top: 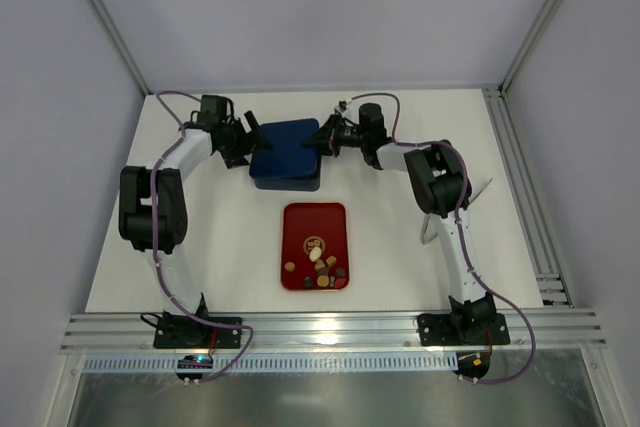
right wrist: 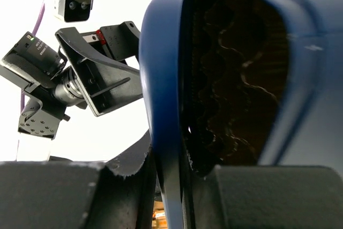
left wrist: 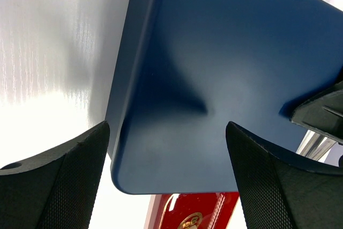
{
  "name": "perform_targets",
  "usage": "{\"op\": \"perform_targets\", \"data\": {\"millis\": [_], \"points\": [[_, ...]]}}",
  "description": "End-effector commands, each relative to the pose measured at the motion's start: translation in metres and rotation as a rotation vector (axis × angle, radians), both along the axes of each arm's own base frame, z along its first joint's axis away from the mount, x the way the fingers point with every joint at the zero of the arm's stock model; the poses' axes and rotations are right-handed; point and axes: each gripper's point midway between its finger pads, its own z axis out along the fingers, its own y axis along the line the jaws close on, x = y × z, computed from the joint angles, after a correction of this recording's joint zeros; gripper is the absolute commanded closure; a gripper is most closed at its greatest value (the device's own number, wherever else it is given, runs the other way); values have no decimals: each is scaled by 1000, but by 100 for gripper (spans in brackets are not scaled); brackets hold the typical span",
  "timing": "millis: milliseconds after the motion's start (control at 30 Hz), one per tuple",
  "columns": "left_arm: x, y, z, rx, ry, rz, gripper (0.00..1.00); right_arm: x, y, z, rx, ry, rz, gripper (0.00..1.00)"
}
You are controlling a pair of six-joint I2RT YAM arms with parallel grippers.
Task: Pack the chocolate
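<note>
The chocolate (top: 320,269), several brown, tan and cream pieces, lies at the near end of the red tray (top: 300,222). Behind the tray stands the dark blue box (top: 287,152). My left gripper (top: 248,137) is open at the box's left side. In the left wrist view its jaws (left wrist: 167,132) stand wide apart over the box's near corner (left wrist: 214,79), touching nothing. My right gripper (top: 322,137) is at the box's right edge. In the right wrist view it (right wrist: 171,170) is shut on the edge of the box's blue lid (right wrist: 161,79), with the brown insert (right wrist: 236,68) showing inside.
The red tray's far end shows under the box corner in the left wrist view (left wrist: 193,210). The left arm's wrist and camera show in the right wrist view (right wrist: 80,79). Metal rails run along the table's right edge (top: 520,197) and near edge (top: 330,332).
</note>
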Motion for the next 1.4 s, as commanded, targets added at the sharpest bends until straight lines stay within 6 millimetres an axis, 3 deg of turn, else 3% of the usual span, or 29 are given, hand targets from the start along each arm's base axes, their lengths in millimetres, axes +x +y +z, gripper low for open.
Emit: {"op": "perform_targets", "data": {"millis": [0, 267, 800, 1367], "points": [[15, -5, 13, -8, -61, -7, 14, -1, -7, 36, 55, -94, 4, 78], [18, -9, 15, 2, -70, -12, 14, 0, -29, 35, 39, -96, -31, 74], [17, -20, 13, 31, -56, -31, 15, 0, -48, 25, -57, -99, -50, 71], [17, -29, 12, 92, -36, -52, 15, 2, -71, 5, -243, -101, -78, 59]]}}
